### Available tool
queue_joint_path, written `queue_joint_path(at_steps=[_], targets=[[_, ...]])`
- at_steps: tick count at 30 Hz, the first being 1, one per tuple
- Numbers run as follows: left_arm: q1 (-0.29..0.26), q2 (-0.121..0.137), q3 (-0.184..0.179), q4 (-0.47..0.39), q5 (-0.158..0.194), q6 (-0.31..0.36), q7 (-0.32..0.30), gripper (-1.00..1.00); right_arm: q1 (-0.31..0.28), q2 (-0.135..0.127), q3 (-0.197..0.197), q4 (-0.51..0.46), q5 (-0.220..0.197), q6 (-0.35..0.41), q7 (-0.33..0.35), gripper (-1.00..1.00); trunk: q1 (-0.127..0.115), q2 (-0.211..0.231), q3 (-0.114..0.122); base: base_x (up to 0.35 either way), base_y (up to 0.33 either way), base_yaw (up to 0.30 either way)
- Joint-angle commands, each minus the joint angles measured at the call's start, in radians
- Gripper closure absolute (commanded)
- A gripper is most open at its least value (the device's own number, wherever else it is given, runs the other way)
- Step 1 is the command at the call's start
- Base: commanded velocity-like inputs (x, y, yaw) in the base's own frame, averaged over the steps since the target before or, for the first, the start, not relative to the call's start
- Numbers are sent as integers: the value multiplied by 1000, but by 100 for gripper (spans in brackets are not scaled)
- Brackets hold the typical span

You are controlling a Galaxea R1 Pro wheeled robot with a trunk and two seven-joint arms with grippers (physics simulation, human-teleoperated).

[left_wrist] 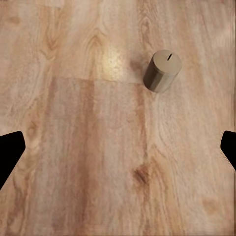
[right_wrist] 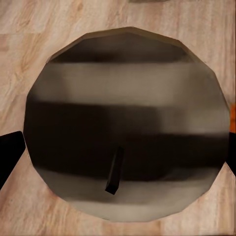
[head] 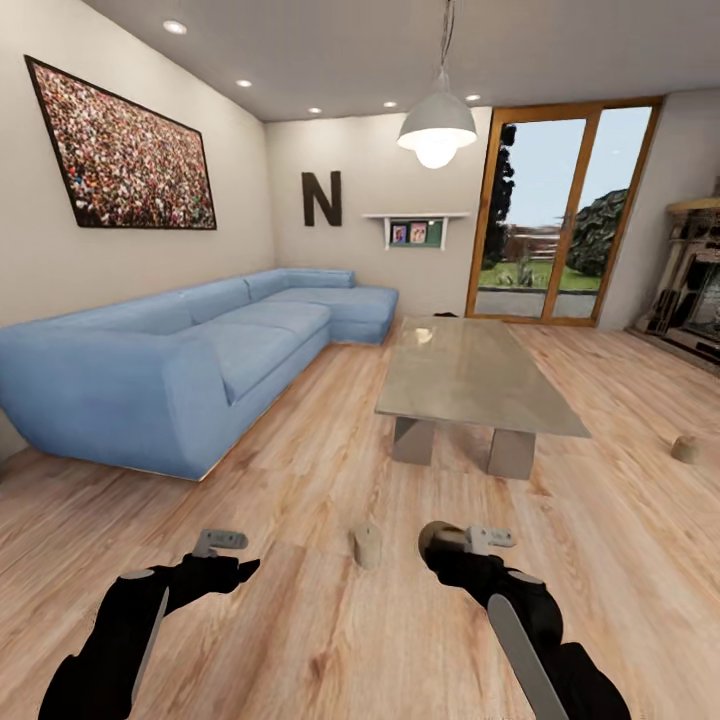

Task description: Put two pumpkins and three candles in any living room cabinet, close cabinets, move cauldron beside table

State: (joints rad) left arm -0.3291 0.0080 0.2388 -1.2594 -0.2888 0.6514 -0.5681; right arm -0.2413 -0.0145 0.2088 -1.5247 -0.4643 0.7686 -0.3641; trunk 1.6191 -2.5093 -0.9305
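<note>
Right tool [head: 440, 540] pinches a candle [right_wrist: 125, 123] between its fingers, wick end toward the wrist camera, while the left tool [head: 225, 560] hangs spread and empty over the plank floor [head: 300, 620]. Judging by the grip on a smooth, round body, the candle might slip out during the carry to a cabinet. Three candles count: one held, one standing between the tools [head: 367, 546], one further right beyond the desk [head: 470, 375] on the floor [head: 686, 448].

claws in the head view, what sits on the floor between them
A small beige candle stands upright on the wood floor, between the left claw and right claw.
</note>
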Motion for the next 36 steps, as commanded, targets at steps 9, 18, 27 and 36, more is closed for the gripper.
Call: queue_joint_path(at_steps=[9, 18, 27, 36], targets=[[-16, -31, 3, 24, -11, -14, 61, -100, -1, -1, -2, -3, -10, 1, -10, 100, 0, 0, 10, 0, 0, -224], [-179, -92, -18, 84, 7, -5, 355, -100, -1, -1, -3, -12, -9, 1, -17, 100, 0, 0, 21, 0, 0, -225], [-349, -96, -21, 416, 57, -7, 381, -100, -1, 4, 3, -20, -10, 2, -91, 100, 0, 0, 32, 0, 0, -224], [-371, -97, -22, 449, 60, 50, 381, -100, -1, 3, 6, -19, -10, 4, -99, 100, 0, 0, 40, 0, 0, -177]])
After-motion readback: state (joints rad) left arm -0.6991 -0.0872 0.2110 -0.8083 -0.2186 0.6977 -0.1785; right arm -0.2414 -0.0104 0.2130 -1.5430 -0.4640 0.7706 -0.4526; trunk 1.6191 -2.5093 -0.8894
